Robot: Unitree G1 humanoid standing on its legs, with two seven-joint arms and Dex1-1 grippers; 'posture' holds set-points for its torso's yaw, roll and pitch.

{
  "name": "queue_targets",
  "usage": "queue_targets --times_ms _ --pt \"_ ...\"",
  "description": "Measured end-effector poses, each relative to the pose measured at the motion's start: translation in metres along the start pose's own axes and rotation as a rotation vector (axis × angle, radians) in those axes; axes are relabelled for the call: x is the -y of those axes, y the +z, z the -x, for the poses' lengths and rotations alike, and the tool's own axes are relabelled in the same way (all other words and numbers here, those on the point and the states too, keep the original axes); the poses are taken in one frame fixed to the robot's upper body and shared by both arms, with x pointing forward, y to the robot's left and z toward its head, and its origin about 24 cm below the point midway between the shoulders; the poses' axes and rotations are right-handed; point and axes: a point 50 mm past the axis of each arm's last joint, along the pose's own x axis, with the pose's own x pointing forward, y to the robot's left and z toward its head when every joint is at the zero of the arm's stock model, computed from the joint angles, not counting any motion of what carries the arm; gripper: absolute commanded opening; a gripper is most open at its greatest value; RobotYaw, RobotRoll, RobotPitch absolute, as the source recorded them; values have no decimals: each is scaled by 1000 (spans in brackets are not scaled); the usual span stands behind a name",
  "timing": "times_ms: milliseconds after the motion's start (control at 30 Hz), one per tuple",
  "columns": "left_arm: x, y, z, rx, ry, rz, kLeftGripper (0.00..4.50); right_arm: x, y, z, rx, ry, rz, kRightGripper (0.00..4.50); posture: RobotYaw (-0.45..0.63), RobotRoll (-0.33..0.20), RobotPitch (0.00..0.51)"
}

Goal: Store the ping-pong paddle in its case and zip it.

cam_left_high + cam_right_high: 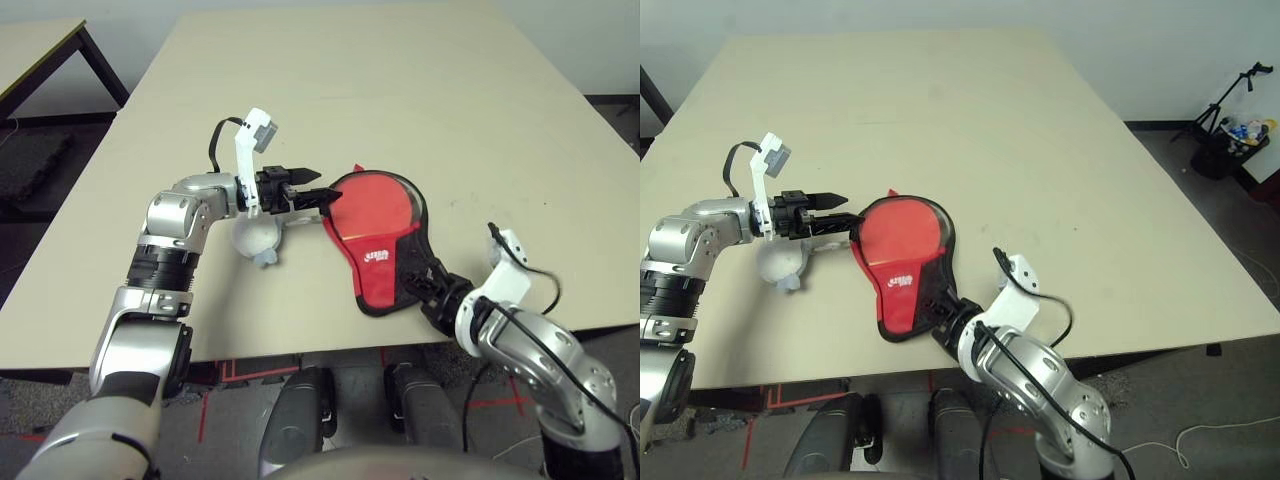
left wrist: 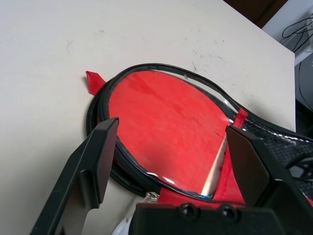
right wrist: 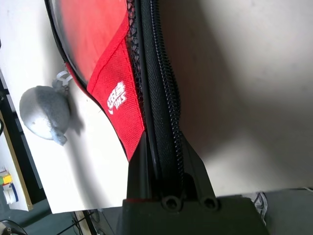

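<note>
Case (image 1: 385,240), red with a white logo and black trim, lies flat on the beige table (image 1: 350,90) close to the near edge, its round end pointing away from the robot and its narrow handle end toward it. Through the clear panel on the round end a red face shows, which looks to be the ping-pong paddle (image 2: 166,127) lying inside, though the glare on the panel makes that hard to confirm. To the robot's left of the case, the left gripper (image 1: 312,190) hangs a hand's width above the table with its black fingers spread wide apart, nothing between them; in the left wrist view the fingers frame the round end of the case, one on either side of its rim, without touching it. The white pom-pom (image 1: 256,238) sits on the table beside the case, below that gripper and joined to the case edge by a short white link. At the narrow end of the case, the right gripper (image 3: 165,161) has its jaws pressed together on the black zipper edge (image 3: 164,88) of the case, which runs up between the fingers in the right wrist view. A small red tab (image 2: 94,81) sticks out from the case rim on the side nearest the left gripper.
</note>
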Motion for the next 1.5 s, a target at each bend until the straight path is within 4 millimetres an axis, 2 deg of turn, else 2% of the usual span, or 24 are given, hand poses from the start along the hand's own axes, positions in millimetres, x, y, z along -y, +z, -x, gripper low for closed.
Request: queue_targets --times_ms 367,467,667,767,833,933,1000,1033,1100,1267,1500 --pt "0 0 0 0 1 -1 4500 6 -4 1 -30 10 80 12 -130 0 141" --pt "0 0 0 0 1 -2 4500 10 -1 3 -34 5 154 925 -131 0 134" --pt "-1 1 0 4 5 -5 4500 33 15 21 -121 -17 489 2842 -129 0 129" --pt "-2 1 1 6 8 -9 4500 37 38 35 -194 -9 669 3740 -129 0 129" --pt "-2 2 1 8 9 -12 4500 23 62 43 -200 11 803 4464 -131 0 127" --pt "-3 3 1 11 8 -16 4500 -16 85 43 -94 130 908 4464 -128 0 127" --pt "-4 6 1 14 11 -22 4500 -39 91 37 -56 203 1033 4464 -123 0 125" --pt "-3 8 1 17 8 -30 4500 -44 92 33 -51 214 1095 4464 -120 0 126" --pt "-5 10 3 12 18 -41 4500 -46 91 18 -76 207 1216 4464 -114 0 124" --pt "-11 15 11 -5 55 -66 4500 -44 89 -16 -148 202 1353 4464 -97 0 126" --pt "-15 19 20 -14 82 -82 4500 -55 85 -47 -179 234 1485 4464 -72 0 130"
